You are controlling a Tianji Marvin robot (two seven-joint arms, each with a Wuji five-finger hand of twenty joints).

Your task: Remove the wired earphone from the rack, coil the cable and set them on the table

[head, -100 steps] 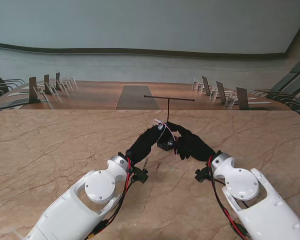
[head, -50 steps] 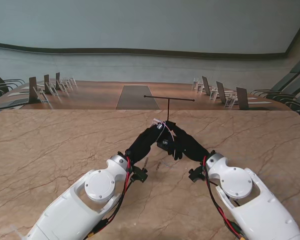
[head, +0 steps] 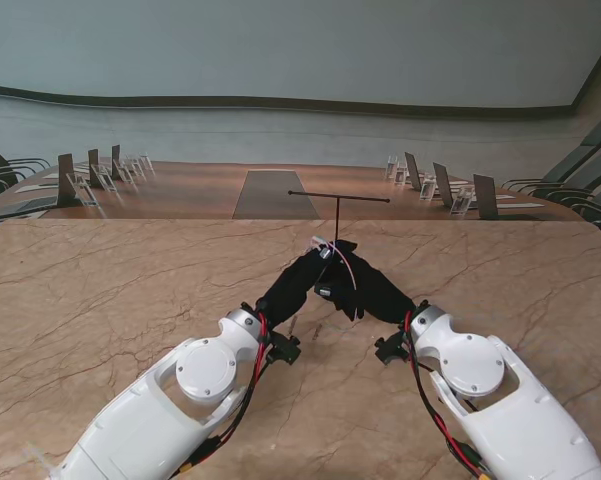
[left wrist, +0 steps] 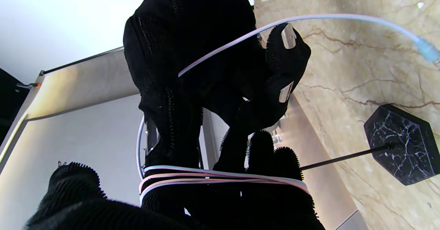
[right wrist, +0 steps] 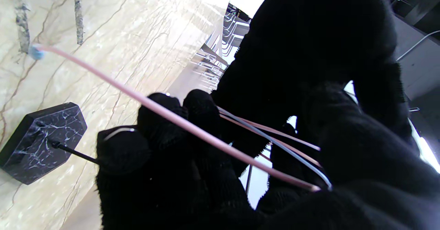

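Just in front of the rack, the left hand carries earphone cable wound around its fingers; the right hand grips the loose strand.

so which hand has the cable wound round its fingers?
The left hand: several turns of earphone cable loop round its fingers. The right hand only pinches the loose run and feeds it across.

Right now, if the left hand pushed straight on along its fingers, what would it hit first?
The right hand, already touching the left hand with the cable wound around its fingers. The rack stands behind them.
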